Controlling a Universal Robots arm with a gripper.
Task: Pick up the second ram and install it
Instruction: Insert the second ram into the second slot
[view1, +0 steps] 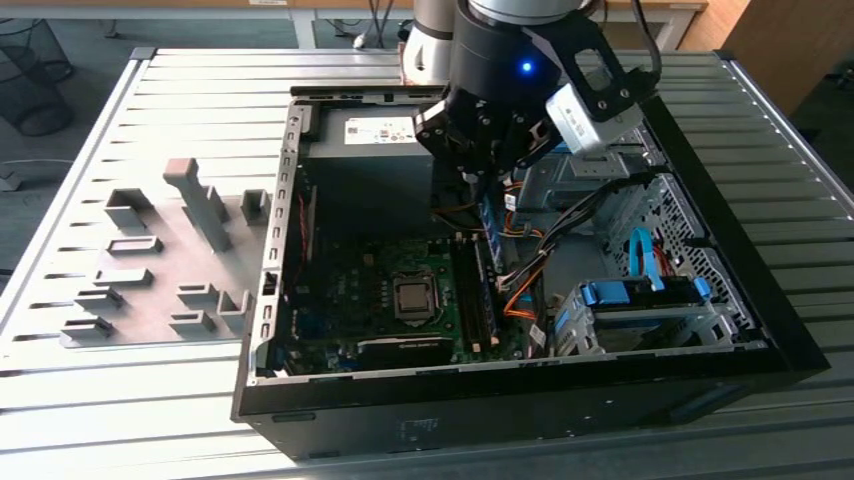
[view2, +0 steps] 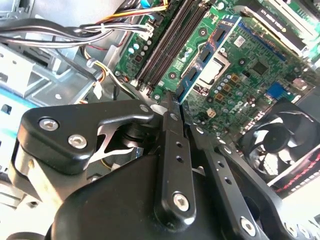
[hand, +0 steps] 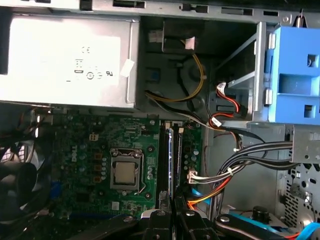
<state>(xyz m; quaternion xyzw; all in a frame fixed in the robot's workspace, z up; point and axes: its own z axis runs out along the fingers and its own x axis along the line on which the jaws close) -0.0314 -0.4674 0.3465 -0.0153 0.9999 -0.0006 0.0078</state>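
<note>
Memory stick (view1: 491, 228) clamped edge-on in the robot's hand (view1: 489, 172), the second ram hangs upright inside an open computer case (view1: 694, 200) on a slatted metal tabletop (view1: 134, 400). In the second wrist view the blue-green board (view2: 202, 57) juts from between closed fingers (view2: 170, 112), just above the motherboard (view2: 240, 65) beside the black slots (view2: 172, 37). Grey fixture blocks (view1: 147, 270) sit at the exterior view's left.

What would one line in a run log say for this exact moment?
gripper: shut on second ram | ram: edge-on, above black motherboard slots | location: inside open computer case | install: not seated
</note>
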